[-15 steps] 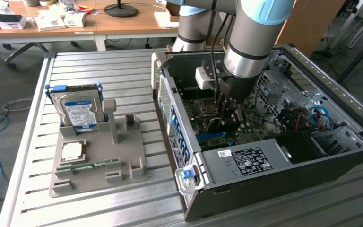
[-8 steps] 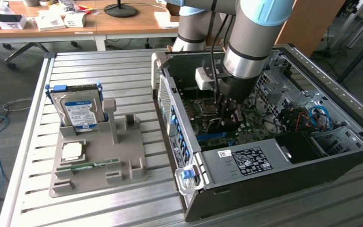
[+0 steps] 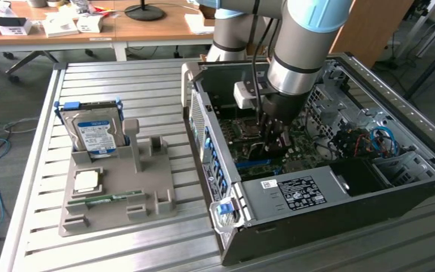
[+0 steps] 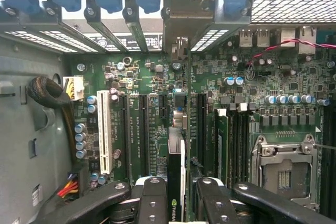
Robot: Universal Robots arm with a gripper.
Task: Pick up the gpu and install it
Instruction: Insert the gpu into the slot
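My gripper (image 4: 181, 203) is shut on the gpu (image 4: 175, 171), a thin dark card seen edge-on between the two black fingers (image 4: 152, 200), with a green logo on its near end. The card hangs over the green motherboard (image 4: 136, 77), in line with the long black expansion slots (image 4: 143, 129), and its far end reaches toward the case's rear slot openings. In the exterior view the arm reaches down into the open computer case (image 3: 225, 226), and the gripper (image 3: 273, 141) sits low over the board with the gpu (image 3: 267, 152) mostly hidden beneath it.
A white slot (image 4: 105, 129), the CPU socket (image 4: 283, 166) and a cable bundle (image 4: 50, 95) surround the card. Outside the case, a grey holder tray (image 3: 115, 198) carries an upright hard drive (image 3: 93, 133), a processor (image 3: 88, 181) and a memory stick (image 3: 111, 198). The power supply (image 3: 301, 190) fills the case's near end.
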